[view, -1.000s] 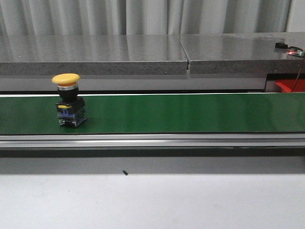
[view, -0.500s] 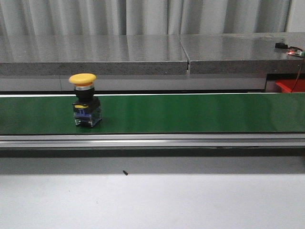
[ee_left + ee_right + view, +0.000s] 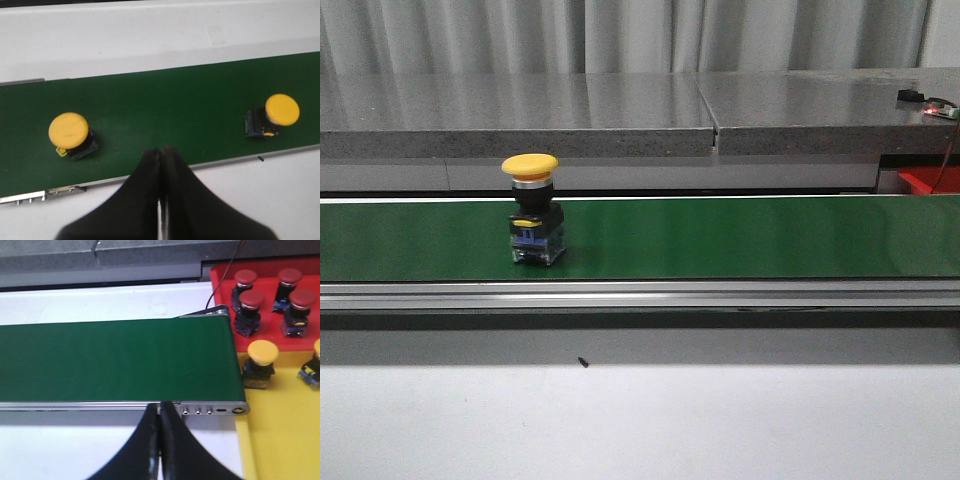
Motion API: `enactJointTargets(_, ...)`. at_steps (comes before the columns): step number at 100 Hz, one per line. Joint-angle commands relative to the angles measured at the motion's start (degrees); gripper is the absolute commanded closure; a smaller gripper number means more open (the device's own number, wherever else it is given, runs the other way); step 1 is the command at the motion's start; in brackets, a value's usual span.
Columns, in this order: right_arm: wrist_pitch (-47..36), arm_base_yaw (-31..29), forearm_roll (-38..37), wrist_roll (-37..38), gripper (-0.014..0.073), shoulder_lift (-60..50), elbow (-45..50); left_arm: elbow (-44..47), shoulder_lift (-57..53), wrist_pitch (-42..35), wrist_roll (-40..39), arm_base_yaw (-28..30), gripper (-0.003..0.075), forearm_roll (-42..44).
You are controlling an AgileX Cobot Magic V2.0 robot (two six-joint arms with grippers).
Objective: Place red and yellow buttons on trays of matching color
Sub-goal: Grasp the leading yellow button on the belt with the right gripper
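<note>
A yellow button [image 3: 533,222] stands upright on the green belt [image 3: 740,238] left of centre in the front view. The left wrist view shows two yellow buttons on the belt, one [image 3: 70,135] to one side and another [image 3: 274,116] to the other. My left gripper [image 3: 161,151] is shut and empty above the belt's near edge, between them. My right gripper [image 3: 160,406] is shut and empty over the belt's end rail. Beside the belt's end lie a red tray [image 3: 220,277] holding several red buttons [image 3: 249,310] and a yellow tray [image 3: 280,440] holding yellow buttons [image 3: 260,370].
A grey stone ledge [image 3: 620,110] runs behind the belt, with a small device and red wire [image 3: 928,105] at its right end. White table surface [image 3: 640,420] lies in front of the belt's metal rail [image 3: 640,293].
The yellow button in the front view has travelled rightward along the belt, from the far left toward the centre. Neither gripper shows in the earlier frames.
</note>
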Motion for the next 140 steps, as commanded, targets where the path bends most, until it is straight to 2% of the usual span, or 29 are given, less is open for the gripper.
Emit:
enactJointTargets(1, -3.2, 2.1, 0.0, -1.4, 0.066, 3.7, -3.3, 2.8, -5.8, -4.5, 0.2, -0.4, 0.0739, -0.8)
enactJointTargets(28, -2.7, 11.5, -1.0, -3.9, 0.066, 16.4, -12.6, 18.1, -21.8, -10.0, 0.2, -0.4, 0.0739, -0.5)
enactJointTargets(47, 1.9, 18.1, -1.0, -6.3, 0.0636, 27.7, -23.5, 23.6, -30.1, -10.1, 0.2, -0.4, 0.0739, -0.4)
enactJointTargets(56, 6.1, 20.8, -1.0, -7.0, 0.0526, 33.8, -29.5, 24.3, -32.4, -9.4, 0.2, -0.4, 0.0739, -0.4)
enactJointTargets(61, 8.6, 22.2, -1.0, -7.1, 0.0425, 37.1, -32.7, 24.3, -33.2, -9.0, 0.2, -0.4, 0.0739, -0.4)
enactJointTargets(67, 11.4, 23.8, -0.9, -7.1, 0.0256, 41.7, -36.8, 24.3, -33.7, -8.4, 0.2, -0.4, 0.0739, -0.4)
enactJointTargets(68, 11.7, 23.9, -0.9, -7.1, 0.0256, 41.7, -37.2, 24.3, -33.7, -8.3, 0.2, -0.4, 0.0739, -0.4)
enactJointTargets(73, 13.9, 25.0, -0.5, -7.1, 0.0138, 44.8, -40.2, 24.3, -33.7, -8.0, 0.2, -0.4, 0.0739, -0.4)
enactJointTargets(83, 16.8, 27.1, -0.3, -7.3, 0.0026, 51.0, -45.4, 24.3, -33.7, -8.0, 0.2, -0.4, 0.0739, -0.4)
enactJointTargets(112, 20.6, 31.6, 0.6, -12.0, 0.0021, 65.1, -57.1, 24.3, -33.7, -8.0, 0.2, -0.4, 0.0739, -0.4)
enactJointTargets(140, 19.1, 31.6, 3.6, -15.9, 0.0021, 73.3, -59.7, 24.3, -33.7, -8.0, 0.2, -0.4, 0.0739, -0.4)
